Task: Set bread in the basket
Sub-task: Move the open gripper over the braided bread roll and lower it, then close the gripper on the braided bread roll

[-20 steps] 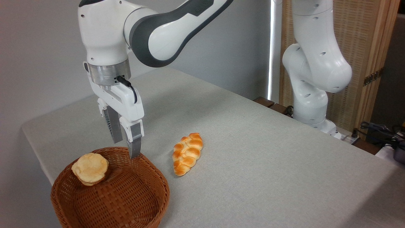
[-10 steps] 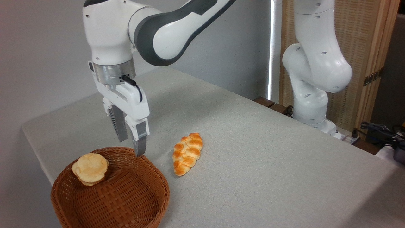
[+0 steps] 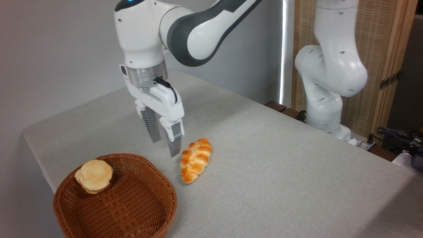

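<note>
The bread (image 3: 195, 160), a glossy golden braided loaf, lies on the grey table just right of the basket (image 3: 132, 205), a round reddish-brown wicker bowl at the front left. My gripper (image 3: 164, 148) hangs fingers-down above the table, a little left of the loaf's far end and beyond the basket's rim. Its two fingers stand apart with nothing between them, so it is open.
A flat pale yellow bun (image 3: 94, 176) rests on the basket's left inner wall. The arm's white base (image 3: 325, 99) stands at the table's far right edge, with cables (image 3: 396, 135) beside it. A wooden screen (image 3: 373, 49) is behind.
My gripper has moved right and slightly up, from over the basket's far rim to beside the loaf. Bread, bun and basket have not moved.
</note>
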